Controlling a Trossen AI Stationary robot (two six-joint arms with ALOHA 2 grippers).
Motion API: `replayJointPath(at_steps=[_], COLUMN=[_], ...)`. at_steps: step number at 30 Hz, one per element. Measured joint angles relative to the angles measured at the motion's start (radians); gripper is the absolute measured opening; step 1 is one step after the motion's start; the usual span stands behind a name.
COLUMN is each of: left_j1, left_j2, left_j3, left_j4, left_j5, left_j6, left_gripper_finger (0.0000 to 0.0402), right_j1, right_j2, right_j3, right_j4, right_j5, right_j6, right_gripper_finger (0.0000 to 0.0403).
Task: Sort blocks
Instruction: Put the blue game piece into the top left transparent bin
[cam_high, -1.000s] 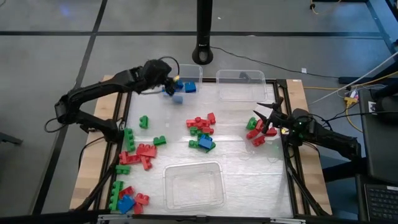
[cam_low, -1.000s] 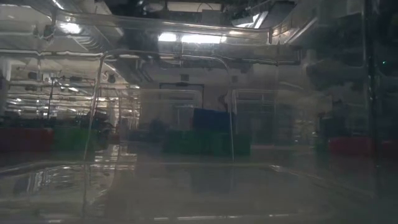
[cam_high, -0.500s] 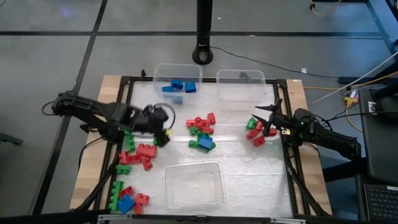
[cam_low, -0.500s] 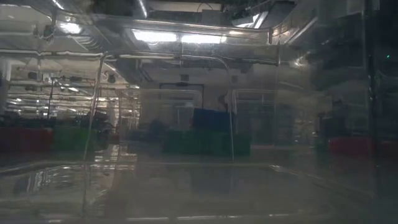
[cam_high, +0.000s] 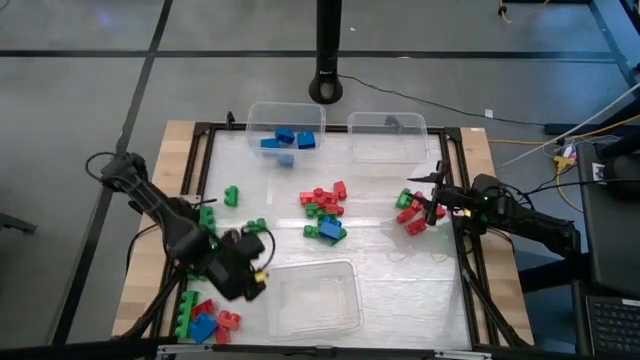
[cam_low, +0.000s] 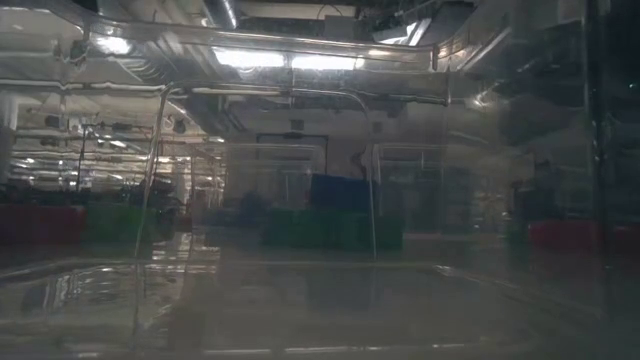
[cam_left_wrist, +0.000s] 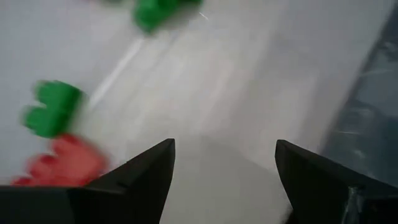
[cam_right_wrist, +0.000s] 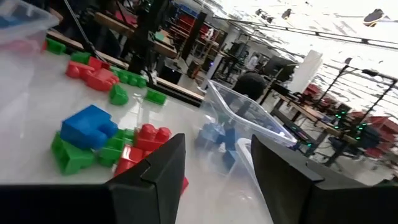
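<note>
Over the white worktop (cam_high: 400, 275) at seven o'clock, the left gripper (cam_high: 248, 283) hangs with jaws spread, empty, beside small red, green and blue studded plastic blocks (cam_high: 203, 318). At three o'clock, the right gripper (cam_high: 428, 199) has jaws parted, gripping nothing, over red and green blocks (cam_high: 409, 214).

Glossy plastic blocks (cam_high: 322, 210), clear bins (cam_high: 310, 298) (plastic)

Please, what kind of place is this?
Probably a robotics lab or workshop: the table stands on a grey floor with cables beside it, and the right wrist view shows shelving racks and workbenches behind.
</note>
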Motion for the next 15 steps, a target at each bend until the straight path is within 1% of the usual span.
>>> replayJointPath(at_steps=[2,4,8,11,15], left_j1=[-0.029,-0.057,-0.109,-0.149,-0.199], left_j2=[0.067,0.139,0.278,0.363,0.441], left_j3=[0.085,0.175,0.334,0.410,0.460], left_j4=[-0.020,-0.076,-0.185,-0.197,-0.195], left_j5=[0.005,0.011,0.083,0.142,0.227], left_j6=[-0.027,-0.065,-0.192,-0.296,-0.448], left_gripper_finger=[0.0263,0.0258,0.0243,0.0234,0.0225], right_j1=[0.000,0.001,0.001,0.001,0.001], right_j2=[0.000,0.000,0.000,0.000,0.000], right_j3=[0.000,0.000,0.000,0.000,0.000], right_j4=[0.000,0.000,0.000,-0.001,-0.001], right_j5=[-0.019,-0.040,-0.057,-0.056,-0.056], right_j6=[0.020,0.026,0.027,0.026,0.025], right_gripper_finger=[0.0186,0.0186,0.0186,0.0186,0.0186])
